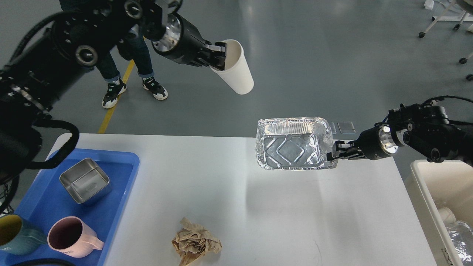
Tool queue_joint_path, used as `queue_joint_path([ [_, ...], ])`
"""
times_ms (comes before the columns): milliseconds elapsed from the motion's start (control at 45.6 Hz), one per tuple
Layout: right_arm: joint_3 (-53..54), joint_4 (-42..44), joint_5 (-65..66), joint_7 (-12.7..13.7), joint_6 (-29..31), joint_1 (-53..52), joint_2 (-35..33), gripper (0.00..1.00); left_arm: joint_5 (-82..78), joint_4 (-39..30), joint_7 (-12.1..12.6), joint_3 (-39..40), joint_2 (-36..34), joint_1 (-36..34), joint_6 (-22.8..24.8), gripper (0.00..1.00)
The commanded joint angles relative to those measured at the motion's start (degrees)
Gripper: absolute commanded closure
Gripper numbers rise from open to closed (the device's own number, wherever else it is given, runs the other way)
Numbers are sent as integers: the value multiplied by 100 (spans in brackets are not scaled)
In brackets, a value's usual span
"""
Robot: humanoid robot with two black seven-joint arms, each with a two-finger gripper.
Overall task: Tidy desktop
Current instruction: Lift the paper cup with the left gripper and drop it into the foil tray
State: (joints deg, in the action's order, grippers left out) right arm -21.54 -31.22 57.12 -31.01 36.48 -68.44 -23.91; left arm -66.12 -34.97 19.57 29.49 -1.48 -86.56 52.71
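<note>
Below both grippers lies the desktop (229, 177), white, smooth, round-cornered, untouched by either. Above its far edge the right gripper (332, 150) pinches a foil tray's (293, 147) rim; beyond the desktop (higher still) the left gripper (218, 55) clamps a paper cup's (236, 68) lip.

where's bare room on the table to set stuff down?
Most of the white rectangular desktop is bare: the wide middle between the blue plastic tray and the right edge, above the crumpled brown paper ball. The right front corner is bare too. The tray is crowded with a square steel container, a pink mug and a teal mug.
</note>
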Motion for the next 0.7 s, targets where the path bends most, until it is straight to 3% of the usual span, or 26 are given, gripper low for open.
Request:
queue_joint_path([
  [0,1,-15,1,7,0,-11,62,100,2,446,12,-162,692,-10,-297,100],
  [263,1,-191,-8,-28,8,-117,106,100,108,623,-6,-646,1158,78,-745,99],
  [679,71,-798,-70,-116,123,-187,185,100,99,666,3,-936,1202,430,-763,98],
])
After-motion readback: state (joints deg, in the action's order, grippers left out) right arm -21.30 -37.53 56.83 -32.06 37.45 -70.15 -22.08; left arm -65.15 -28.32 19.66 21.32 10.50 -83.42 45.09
